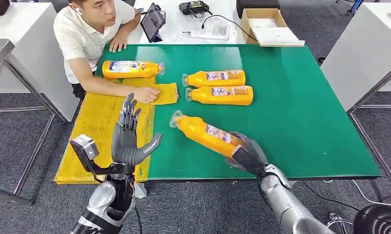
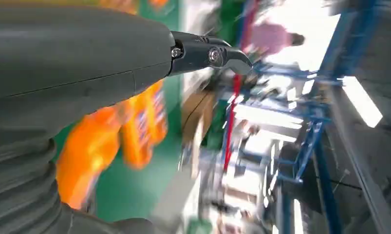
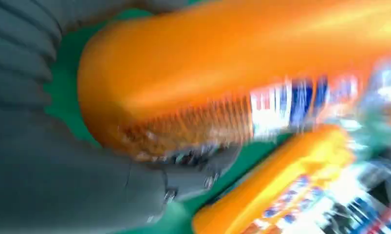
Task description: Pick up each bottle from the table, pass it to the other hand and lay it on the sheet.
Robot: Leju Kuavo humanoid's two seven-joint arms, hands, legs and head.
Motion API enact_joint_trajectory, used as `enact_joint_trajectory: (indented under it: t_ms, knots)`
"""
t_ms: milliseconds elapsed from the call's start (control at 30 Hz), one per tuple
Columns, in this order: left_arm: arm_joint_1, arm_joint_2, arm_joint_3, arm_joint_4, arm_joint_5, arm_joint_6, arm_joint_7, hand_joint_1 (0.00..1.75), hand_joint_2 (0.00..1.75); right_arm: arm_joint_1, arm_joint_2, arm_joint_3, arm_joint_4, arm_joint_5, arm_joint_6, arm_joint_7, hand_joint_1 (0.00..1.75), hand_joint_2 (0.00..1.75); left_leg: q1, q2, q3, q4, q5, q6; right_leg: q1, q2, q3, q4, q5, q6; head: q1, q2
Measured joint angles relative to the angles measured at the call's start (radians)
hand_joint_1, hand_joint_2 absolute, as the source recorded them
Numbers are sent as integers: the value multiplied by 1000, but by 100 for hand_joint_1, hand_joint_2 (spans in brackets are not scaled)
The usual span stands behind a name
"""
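The right hand [image 1: 246, 152] gripped the base of the orange plastic bottle [image 1: 205, 132], its clear cap aimed toward the left hand [image 1: 127, 141], whose spread, empty fingers should have closed around the neck before the right fingers released.

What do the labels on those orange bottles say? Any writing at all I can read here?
Nothing here can be read.
Held bottle in the right hand: a blue, white and red label, blurred.
Two bottles on the green table: labels too small.
Bottle on the yellow sheet: its label is too small.
Both wrist views: smeared by motion.
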Motion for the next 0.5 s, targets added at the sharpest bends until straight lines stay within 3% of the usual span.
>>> enact_joint_trajectory:
  t_ms: [233, 500]
  knots:
    - [76, -8, -12, 20, 91, -11, 58, 0, 175, 164, 78, 7, -319, -197, -75, -2, 175, 175, 0, -2, -7, 0, 0, 0, 0, 0, -7, 0, 0, 0, 0, 0]
    - [86, 2, -50, 35, 155, -87, 97, 0, 175, 184, 117, 67, -381, -224, -91, -19, 175, 175, -1, -2, -9, 0, 0, 0, -1, 0, -8, 0, 0, 0, 0, 0]
